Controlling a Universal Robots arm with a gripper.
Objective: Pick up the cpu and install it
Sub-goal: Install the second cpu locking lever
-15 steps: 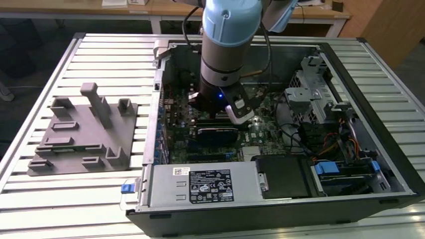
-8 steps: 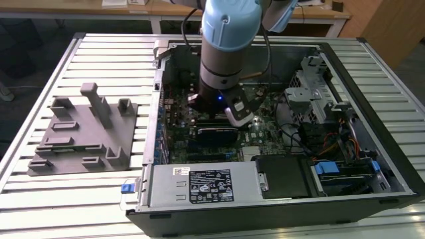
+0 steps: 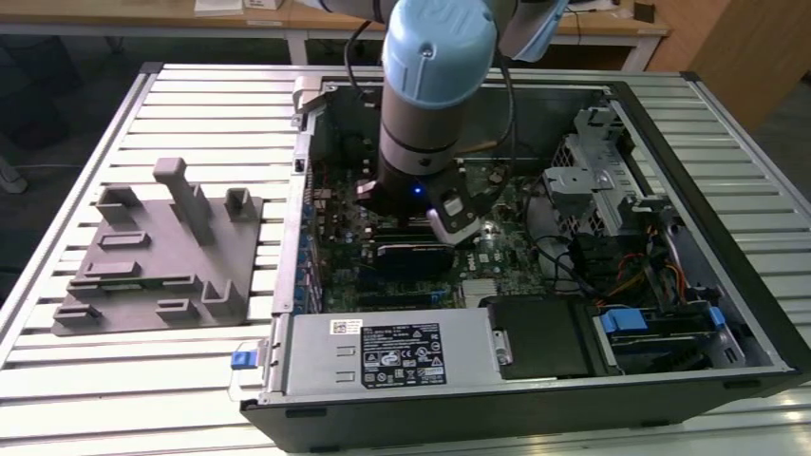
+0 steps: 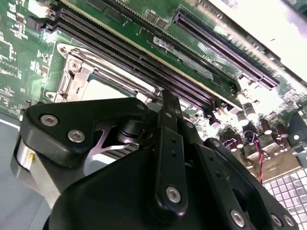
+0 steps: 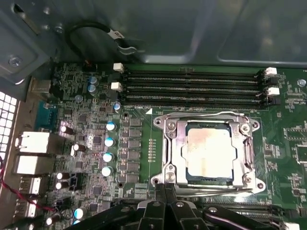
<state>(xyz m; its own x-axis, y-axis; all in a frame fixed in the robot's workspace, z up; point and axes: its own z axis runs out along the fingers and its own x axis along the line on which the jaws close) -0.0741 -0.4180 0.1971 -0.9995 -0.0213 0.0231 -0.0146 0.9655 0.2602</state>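
Note:
The cpu (image 5: 209, 152) lies flat in the motherboard socket, its silvery top plate showing through the metal socket frame (image 5: 168, 139). A pale corner of the cpu (image 4: 103, 89) also shows in the second wrist view, just beyond the gripper body. My gripper (image 5: 164, 194) hovers beside the socket's edge with its two black fingers pressed together and nothing between them. In the exterior view the gripper (image 3: 450, 228) is down inside the open computer case (image 3: 659, 123), low over the motherboard. In the second wrist view the gripper (image 4: 165, 98) points at the socket.
Black memory slots (image 5: 192, 86) run beside the socket, and capacitors (image 5: 109, 141) stand on its other side. In the case are a power supply (image 3: 367, 356) and a drive cage (image 3: 595, 180). A grey tray (image 3: 152, 275) with upright posts lies on the table at the exterior view's left.

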